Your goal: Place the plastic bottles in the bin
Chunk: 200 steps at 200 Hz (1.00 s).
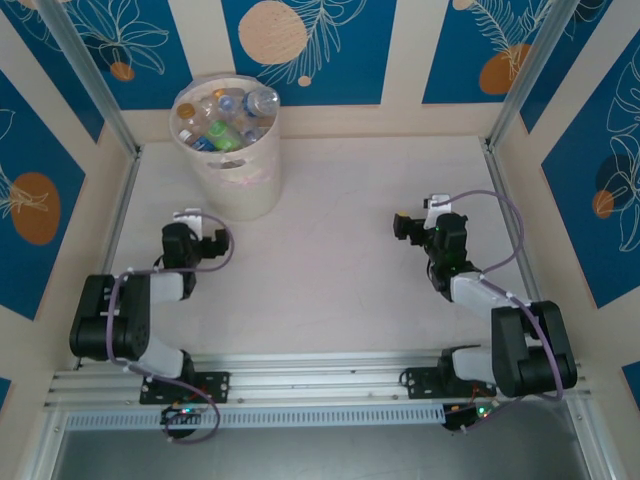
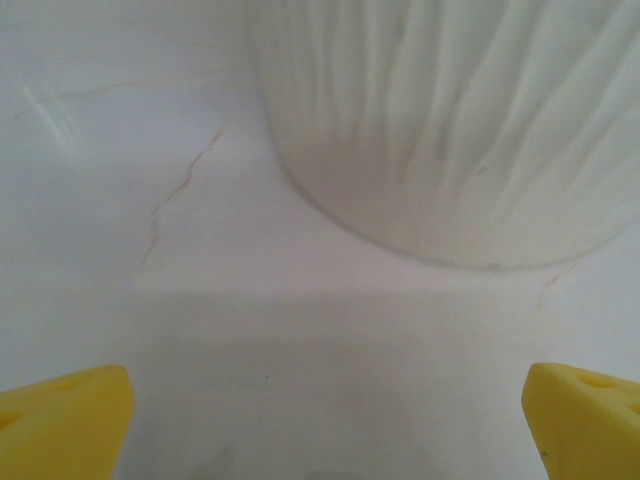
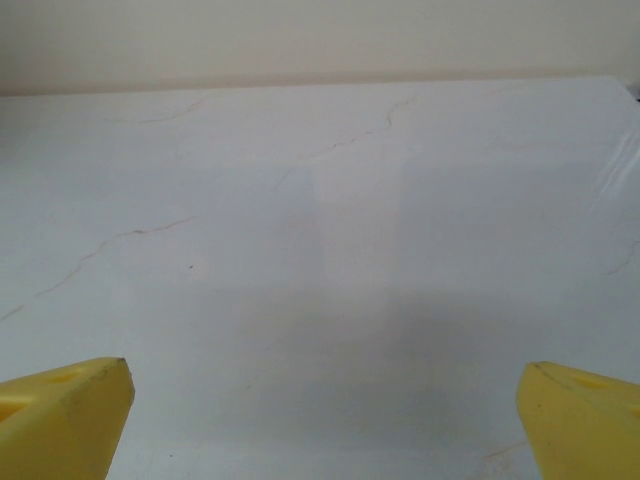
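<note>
the bottles [image 1: 225, 118] are piled in the bin [image 1: 247, 188], some upright and some tilted, their caps near its rim. the bin stands at the far left of the table [image 1: 330, 250]. the left hand [image 2: 325, 402] is open with nothing between its yellow fingers [image 2: 70, 412], and the bin's base is just ahead of it, slightly to the right. the right hand [image 3: 325, 402] is also open and empty, facing bare table, well apart from the bin. the left arm is the nearer one. the table between the arms is bare, so the task looks finished, with no further reach needed.
</note>
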{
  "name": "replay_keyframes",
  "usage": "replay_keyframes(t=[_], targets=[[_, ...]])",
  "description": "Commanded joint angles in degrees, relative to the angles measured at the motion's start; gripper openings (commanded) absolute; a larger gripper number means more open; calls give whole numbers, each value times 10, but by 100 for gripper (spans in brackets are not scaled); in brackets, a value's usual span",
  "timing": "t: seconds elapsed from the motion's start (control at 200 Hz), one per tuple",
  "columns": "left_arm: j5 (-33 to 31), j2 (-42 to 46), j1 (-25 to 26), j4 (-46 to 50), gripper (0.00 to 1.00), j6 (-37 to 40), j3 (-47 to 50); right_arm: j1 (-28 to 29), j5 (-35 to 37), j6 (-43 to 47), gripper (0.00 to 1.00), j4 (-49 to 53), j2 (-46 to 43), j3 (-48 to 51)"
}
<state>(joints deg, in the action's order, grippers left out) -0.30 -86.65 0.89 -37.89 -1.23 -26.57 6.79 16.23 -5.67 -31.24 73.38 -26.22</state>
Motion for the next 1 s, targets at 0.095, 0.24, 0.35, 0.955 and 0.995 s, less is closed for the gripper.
replay_keyframes(t=[0.095,0.24,0.35,0.955,0.995], targets=[[21,-1,10,15,100,28,-23,-3,-31,38,99,-47,39,-36],[20,-1,10,15,100,29,-23,-6,-46,37,99,-29,72,-72],[20,0,10,15,100,29,-23,-18,-61,37,99,-45,85,-78],[20,0,10,15,100,29,-22,-48,-90,18,99,-81,47,29],[20,0,10,14,100,29,-22,-52,-97,15,99,-96,58,29]])
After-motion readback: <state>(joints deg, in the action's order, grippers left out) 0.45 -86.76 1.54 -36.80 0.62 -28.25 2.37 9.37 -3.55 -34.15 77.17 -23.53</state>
